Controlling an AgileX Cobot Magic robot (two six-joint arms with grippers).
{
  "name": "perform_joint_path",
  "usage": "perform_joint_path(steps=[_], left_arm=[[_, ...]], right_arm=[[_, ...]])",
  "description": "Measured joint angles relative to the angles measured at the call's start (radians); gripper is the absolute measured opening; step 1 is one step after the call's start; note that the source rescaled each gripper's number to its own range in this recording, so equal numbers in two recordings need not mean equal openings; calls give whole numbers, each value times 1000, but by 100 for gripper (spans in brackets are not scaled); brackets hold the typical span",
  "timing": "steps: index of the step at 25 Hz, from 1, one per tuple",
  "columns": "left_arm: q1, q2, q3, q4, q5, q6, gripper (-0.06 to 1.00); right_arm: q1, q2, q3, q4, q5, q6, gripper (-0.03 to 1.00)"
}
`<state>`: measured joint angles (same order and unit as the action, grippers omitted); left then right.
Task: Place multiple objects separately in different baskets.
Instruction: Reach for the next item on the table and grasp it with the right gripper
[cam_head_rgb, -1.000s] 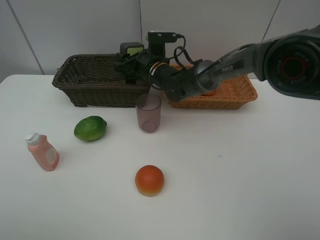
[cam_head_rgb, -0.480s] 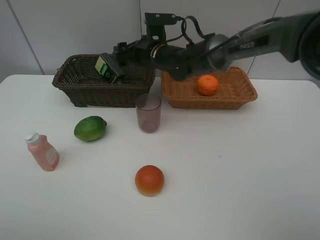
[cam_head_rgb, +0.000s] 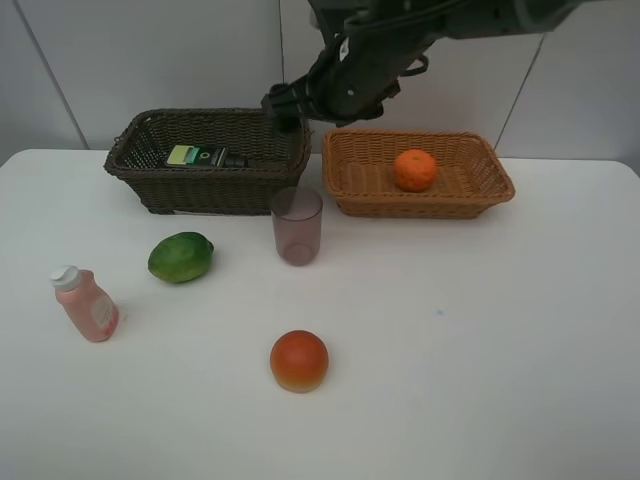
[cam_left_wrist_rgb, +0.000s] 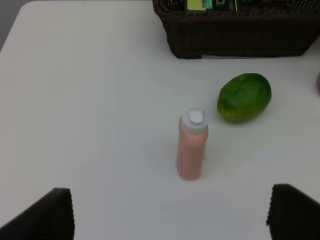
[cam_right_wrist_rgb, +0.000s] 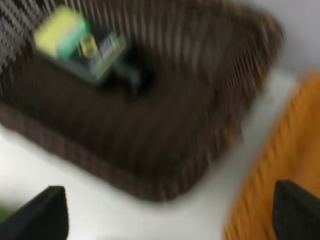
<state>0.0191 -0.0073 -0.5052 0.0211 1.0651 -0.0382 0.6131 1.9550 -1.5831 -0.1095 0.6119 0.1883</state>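
Nearest me sat the red-yellow fruit (cam_head_rgb: 299, 361), then the pink bottle (cam_head_rgb: 85, 304), with the left gripper (cam_left_wrist_rgb: 170, 212) gaping empty before it. Farther back came the lime (cam_head_rgb: 181, 257) and the mauve cup (cam_head_rgb: 297, 225). Behind them, the dark flat bottle (cam_head_rgb: 205, 157) lay in the dark basket (cam_head_rgb: 150, 188) and the tangerine (cam_head_rgb: 415, 170) in the tan basket (cam_head_rgb: 470, 197). The right gripper (cam_right_wrist_rgb: 170, 210) hung above, jaws apart, empty.

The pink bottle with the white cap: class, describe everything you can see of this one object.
The small pink bottle has a salmon-coloured, plastic-looking body and a round white cap, which is on. It stands upright on the white table, on the left side in the high view. The green lime-like fruit lies close by but apart from it. Only the table touches it.
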Motion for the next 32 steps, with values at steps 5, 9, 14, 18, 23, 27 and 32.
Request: perform_joint_path(steps=[5, 9, 14, 18, 23, 27, 32], left_arm=[[0, 0, 0, 0, 0, 0, 100], [0, 0, 0, 0, 0, 0, 100], [0, 0, 0, 0, 0, 0, 100], [0, 0, 0, 0, 0, 0, 100], [0, 0, 0, 0, 0, 0, 100], [0, 0, 0, 0, 0, 0, 100], [0, 0, 0, 0, 0, 0, 100]], right_arm=[[14, -107, 46, -3, 248, -121, 65], [28, -203, 163, 13, 290, -256, 65], [61, -258, 275, 80, 351, -520, 65], [104, -258, 337, 116, 385, -701, 65], [172, -249, 378, 74, 388, -798, 65], [217, -207, 378, 49, 378, -821, 65], [250, -152, 379, 49, 338, -898, 65]])
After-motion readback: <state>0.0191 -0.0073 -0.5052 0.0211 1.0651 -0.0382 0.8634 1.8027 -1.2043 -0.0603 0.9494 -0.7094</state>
